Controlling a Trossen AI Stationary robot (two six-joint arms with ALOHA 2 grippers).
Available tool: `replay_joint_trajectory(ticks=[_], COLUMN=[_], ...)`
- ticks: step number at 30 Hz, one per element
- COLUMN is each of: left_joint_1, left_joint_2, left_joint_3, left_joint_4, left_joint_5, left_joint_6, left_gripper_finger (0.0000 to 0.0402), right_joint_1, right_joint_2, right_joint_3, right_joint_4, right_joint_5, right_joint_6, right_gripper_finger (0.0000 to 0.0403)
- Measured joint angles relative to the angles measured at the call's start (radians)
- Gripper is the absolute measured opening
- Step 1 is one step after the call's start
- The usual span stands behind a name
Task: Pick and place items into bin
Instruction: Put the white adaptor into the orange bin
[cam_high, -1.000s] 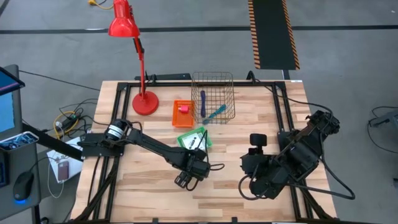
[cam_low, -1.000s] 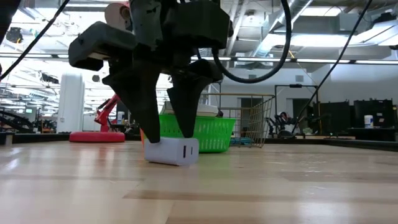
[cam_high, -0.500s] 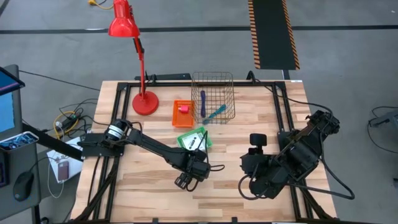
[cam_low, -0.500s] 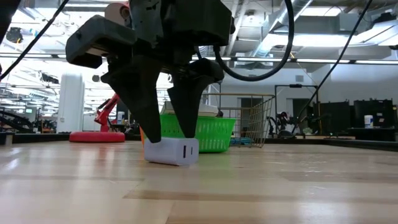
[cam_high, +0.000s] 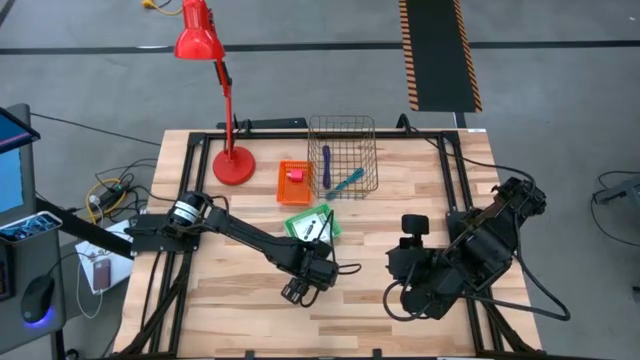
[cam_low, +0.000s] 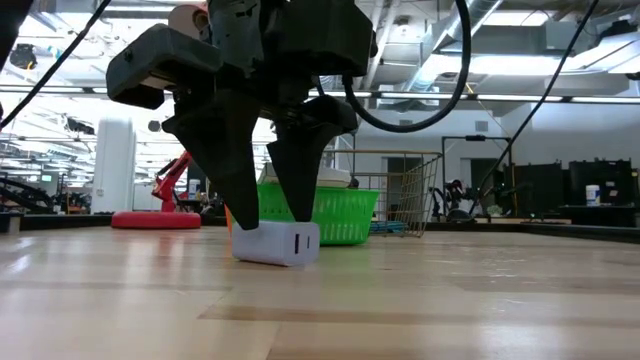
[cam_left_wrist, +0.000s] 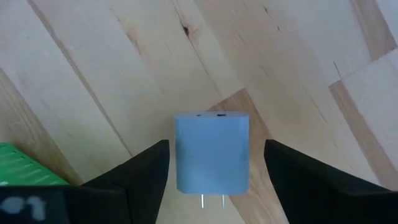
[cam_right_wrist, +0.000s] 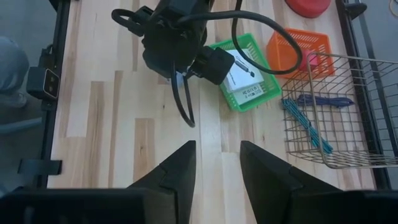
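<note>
Nothing has shifted since a second ago, as far as you can tell: your left gripper (cam_low: 262, 215) still straddles the white USB charger (cam_low: 277, 243), which lies flat on the wooden surface (cam_low: 420, 300) with its two prongs pointing back toward the wrist. The jaws are spread, one finger on each side of the charger; you cannot tell whether they touch it. In the left wrist view the charger (cam_left_wrist: 211, 152) sits squarely between the two dark fingers (cam_left_wrist: 140, 171).

Just behind it stands the green basket (cam_high: 313, 223) with white card packs inside. Further back, the orange basket (cam_high: 294, 181) carries a small pink block (cam_high: 296, 174), and beside that the wire bin (cam_high: 343, 156) already holds a purple bundle of cord and a teal one (cam_high: 345, 182).

Your right gripper (cam_right_wrist: 217, 165) waits well apart, raised over the right side of the surface, jaws parted a little and holding nothing. A red desk lamp (cam_high: 213, 85) stands at the far left corner.
</note>
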Motion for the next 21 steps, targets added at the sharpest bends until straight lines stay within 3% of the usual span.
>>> replay_joint_trajectory(ticks=[21], left_joint_1=[0.0], left_joint_2=[0.0], left_joint_3=[-0.001], left_joint_4=[0.004], left_joint_5=[0.027], left_joint_6=[-0.013], left_gripper_finger=[0.0251], right_joint_1=[0.0], right_joint_2=[0.0], right_joint_3=[0.0], right_joint_4=[0.0], right_joint_5=[0.0], right_joint_6=[0.0], right_gripper_finger=[0.0118])
